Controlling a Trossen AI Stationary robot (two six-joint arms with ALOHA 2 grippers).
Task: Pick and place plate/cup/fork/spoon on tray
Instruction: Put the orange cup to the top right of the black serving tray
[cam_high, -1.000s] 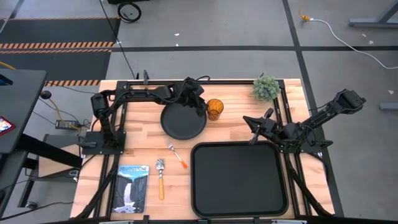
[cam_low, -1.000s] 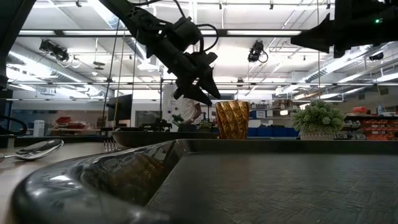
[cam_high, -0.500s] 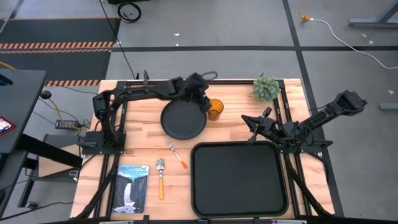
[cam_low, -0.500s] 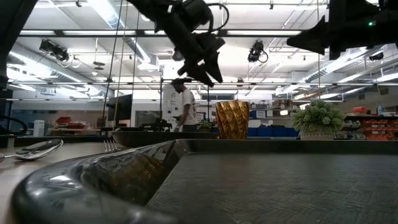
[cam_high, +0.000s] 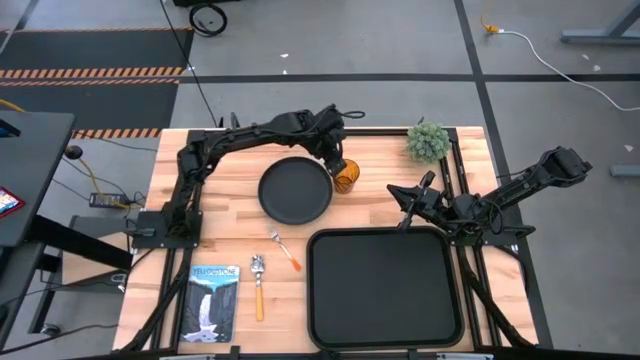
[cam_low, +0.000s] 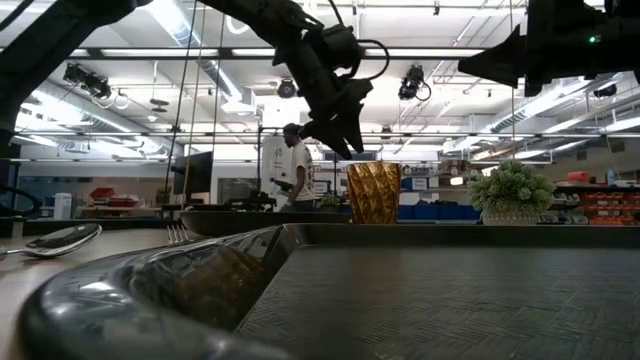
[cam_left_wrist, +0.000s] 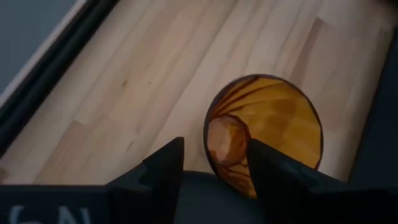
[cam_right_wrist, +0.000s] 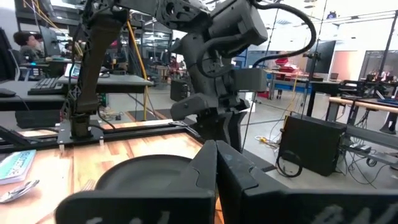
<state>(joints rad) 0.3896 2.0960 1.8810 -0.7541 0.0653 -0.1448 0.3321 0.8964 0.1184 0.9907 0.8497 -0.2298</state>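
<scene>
Four task items sit off the tray (cam_high: 385, 290), none moved vs 1 s ago; only the L arm has shifted.

L to R on the counter (cam_high: 225, 215):
- Booklet (cam_high: 214, 302) at 7 o'clock of the plate. It has a title line on the cover, too small to read for sure. No other legible writing or brands.
- Spoon (cam_high: 258, 285) and fork (cam_high: 285, 250) lie at 6-7 o'clock of the plate, apart from each other.
- Plate (cam_high: 295, 192) is now uncovered. 1 s ago the L hand hung over its 1 o'clock rim.
- L hand (cam_left_wrist: 214, 155) has since swung to the cup (cam_high: 346, 178), just at the plate's 3 o'clock. Its fingers (cam_left_wrist: 168, 163) are about half open, straddling the near rim, w/ nothing held.

Looks like the cup is the first pick, approach nearly done; closing and lifting are still to come.

- Tray is at 5 o'clock of the cup.
- Plant (cam_high: 428, 140) is at 2 o'clock of the cup.
- R hand (cam_high: 408, 205) waits by the tray's 1 o'clock corner, fingers together.
</scene>
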